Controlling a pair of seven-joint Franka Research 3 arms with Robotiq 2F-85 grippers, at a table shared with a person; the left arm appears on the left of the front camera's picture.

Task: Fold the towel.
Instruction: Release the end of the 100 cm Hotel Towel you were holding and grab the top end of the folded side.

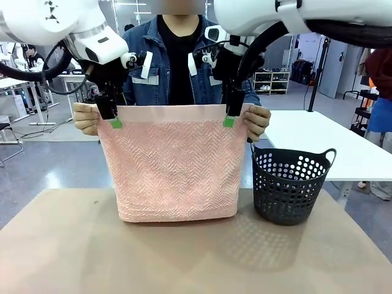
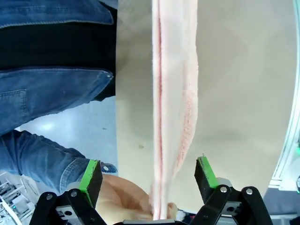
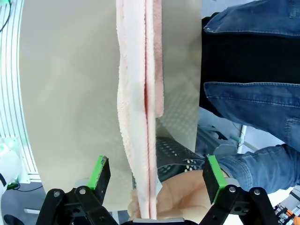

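A person across the table holds the salmon-pink towel upright by its top corners, folded double, its lower edge resting on the table. One hand grips the left corner, the other hand the right. My left gripper hangs over the top left corner, open, its green pads astride the towel's edge. My right gripper is open over the top right corner, and the towel runs between its fingers. From both wrist views the doubled cloth hangs edge-on down toward the table.
A dark perforated plastic basket stands on the tan table just right of the towel. A white table lies behind to the right. The person's denim jacket is close behind the towel.
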